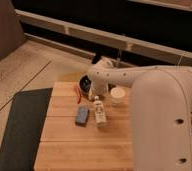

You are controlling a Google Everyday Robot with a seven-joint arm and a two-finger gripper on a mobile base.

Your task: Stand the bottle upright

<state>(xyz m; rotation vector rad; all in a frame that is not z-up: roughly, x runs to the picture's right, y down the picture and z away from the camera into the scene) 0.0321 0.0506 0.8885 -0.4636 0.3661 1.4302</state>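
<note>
Bottle [99, 113] lying flat at frame centre on the wooden table [64, 146], just right of the blue-grey block [82, 115]; my gripper [90, 89], opening not discernible, hangs above its upper end, where I judge I should grip crosswise, then pivot on the base.

On the table [64, 145] the bottle [99, 112] lies on its side, with its cap toward the far edge. The block [82, 115] lies just beside it on the left. The cup [117, 94] stands behind it, to the right. The gripper [90, 89] hangs just behind the cap. A mat [19, 125] lies on the floor, left of the table
</note>
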